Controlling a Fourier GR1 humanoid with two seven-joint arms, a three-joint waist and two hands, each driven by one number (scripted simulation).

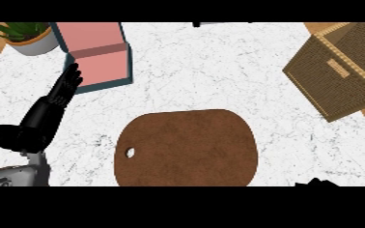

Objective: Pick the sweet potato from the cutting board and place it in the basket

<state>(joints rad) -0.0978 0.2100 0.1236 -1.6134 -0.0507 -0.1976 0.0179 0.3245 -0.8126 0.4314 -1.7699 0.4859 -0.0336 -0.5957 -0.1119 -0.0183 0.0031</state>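
My left hand (44,113) rests at the counter's (214,72) left side, fingers straight and pressed together, pointing at the pink box (96,53). My right hand (317,182) barely shows at the lower edge; state unclear. The cutting board (187,147) lies bare; basket (335,70) upper right. Sweet potato: not visible.

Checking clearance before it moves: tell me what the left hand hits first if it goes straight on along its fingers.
The left hand points up and slightly right. Its fingertips already lie at the edge of the pink box with the teal rim, so it would likely meet that first, though height is unclear.
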